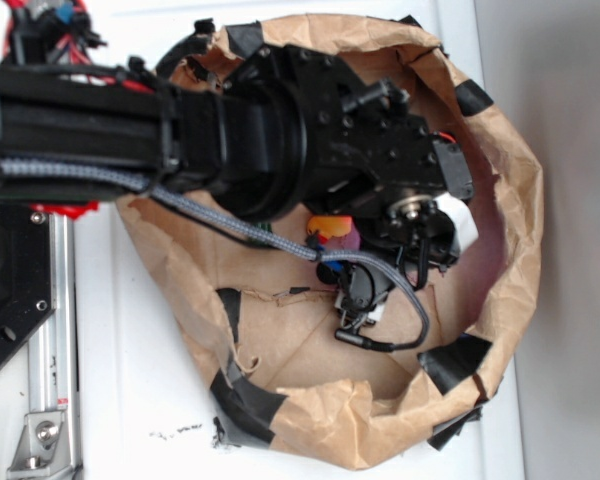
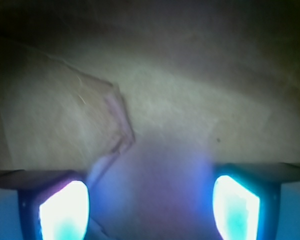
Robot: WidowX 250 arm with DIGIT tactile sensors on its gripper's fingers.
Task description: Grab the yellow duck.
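Fingers spread wide over brown paper, both empty; no yellow duck in sight.

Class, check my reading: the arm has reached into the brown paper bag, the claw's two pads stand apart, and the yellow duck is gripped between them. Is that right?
Not quite. In the wrist view the claw has its two glowing pads apart with only the bare paper bag between them; no duck is gripped. The rest holds: the exterior view shows the arm reaching into the bag.
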